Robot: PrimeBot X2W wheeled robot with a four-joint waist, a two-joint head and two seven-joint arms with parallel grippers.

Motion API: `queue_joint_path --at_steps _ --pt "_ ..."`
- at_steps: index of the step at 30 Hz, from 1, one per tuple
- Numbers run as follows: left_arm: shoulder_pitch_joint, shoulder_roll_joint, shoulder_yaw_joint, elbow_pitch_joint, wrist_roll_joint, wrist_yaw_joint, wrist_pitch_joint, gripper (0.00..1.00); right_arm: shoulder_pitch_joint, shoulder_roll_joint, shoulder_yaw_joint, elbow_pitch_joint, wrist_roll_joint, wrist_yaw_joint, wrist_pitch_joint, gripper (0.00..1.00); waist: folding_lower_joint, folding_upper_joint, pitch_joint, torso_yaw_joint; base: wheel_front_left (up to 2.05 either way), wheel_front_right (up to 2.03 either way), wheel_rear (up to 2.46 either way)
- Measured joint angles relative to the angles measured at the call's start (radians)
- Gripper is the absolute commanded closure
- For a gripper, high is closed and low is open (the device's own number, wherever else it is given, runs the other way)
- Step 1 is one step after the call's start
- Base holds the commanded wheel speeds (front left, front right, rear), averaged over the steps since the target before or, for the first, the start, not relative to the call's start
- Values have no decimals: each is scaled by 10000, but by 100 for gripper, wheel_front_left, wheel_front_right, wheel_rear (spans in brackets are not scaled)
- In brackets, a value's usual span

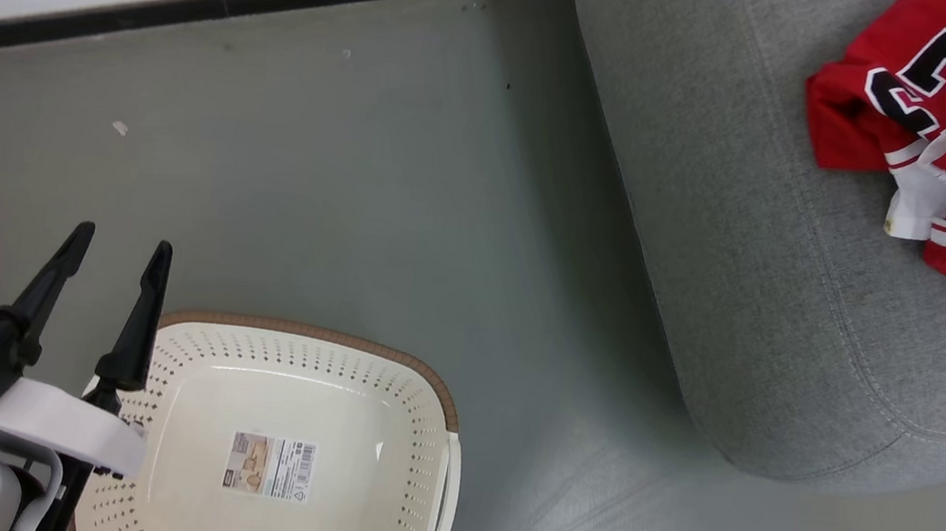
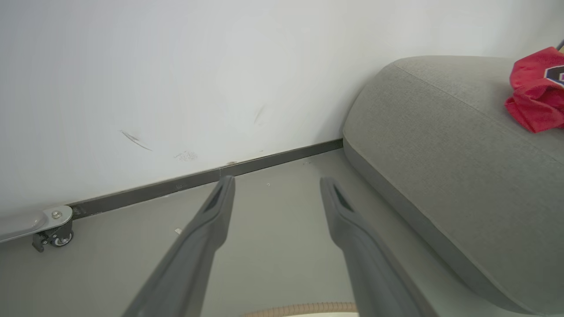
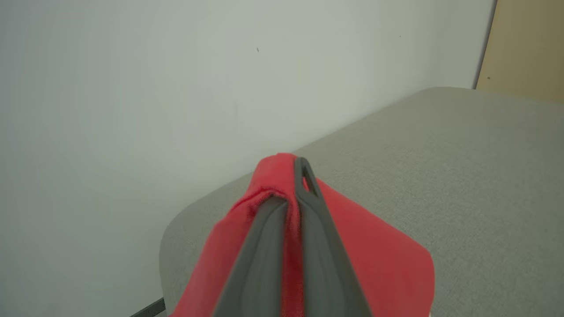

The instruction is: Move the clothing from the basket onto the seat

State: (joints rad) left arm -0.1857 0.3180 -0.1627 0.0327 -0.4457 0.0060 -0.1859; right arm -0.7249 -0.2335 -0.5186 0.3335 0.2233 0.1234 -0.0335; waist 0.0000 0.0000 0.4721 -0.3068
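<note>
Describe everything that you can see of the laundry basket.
The basket looks like cream-white plastic, with rounded corners, rows of holes in its walls and a brown rim. A white handle shows on its right side, and a paper label is stuck to its inner bottom. It stands upright on the grey floor, its near part cut off by the picture's edge. The part that shows holds nothing else. The left gripper, fingers open, overlaps its left corner; contact cannot be told.
</note>
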Motion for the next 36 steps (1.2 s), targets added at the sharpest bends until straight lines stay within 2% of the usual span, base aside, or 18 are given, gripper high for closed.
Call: queue_joint_path --at_steps 7,19,21,22,23,25,27,28,36 --pt "-460 157 23 -171 136 0 100 0 15 723 -391 1145 259 0 163 100 0 0 606 53 0 0 0" --pt "-1022 288 12 -224 261 -12 173 0 -337 825 -1289 2276 203 0 700 100 0 0 1251 78 0 0 0" --pt "-1051 290 17 -184 270 -12 173 0 -411 899 -1285 2389 54 0 704 82 0 0 1258 72 0 0 0" --pt "-1054 291 23 -165 270 -12 173 0 -423 911 -1283 2429 -25 2 704 69 0 0 1256 65 0 0 0" --pt "-1054 291 21 -127 270 -12 173 0 -424 911 -1283 2475 -105 2 704 69 0 0 1251 57 0 0 0" --pt "-1056 290 19 -75 270 -12 171 0 -427 913 -1287 2527 -247 2 702 53 0 0 1234 43 0 0 0" --pt "-1060 286 10 -4 270 -12 167 0 -430 938 -1287 2552 -316 2 702 15 0 0 1204 30 0 0 0" --pt "-1061 286 4 33 270 -12 163 0 -431 966 -1287 2564 -332 2 702 0 0 0 1186 24 0 0 0" --pt "-1113 186 -54 320 268 -13 65 0 -420 1055 -1379 2303 -702 2 382 0 0 0 952 -19 0 0 0"
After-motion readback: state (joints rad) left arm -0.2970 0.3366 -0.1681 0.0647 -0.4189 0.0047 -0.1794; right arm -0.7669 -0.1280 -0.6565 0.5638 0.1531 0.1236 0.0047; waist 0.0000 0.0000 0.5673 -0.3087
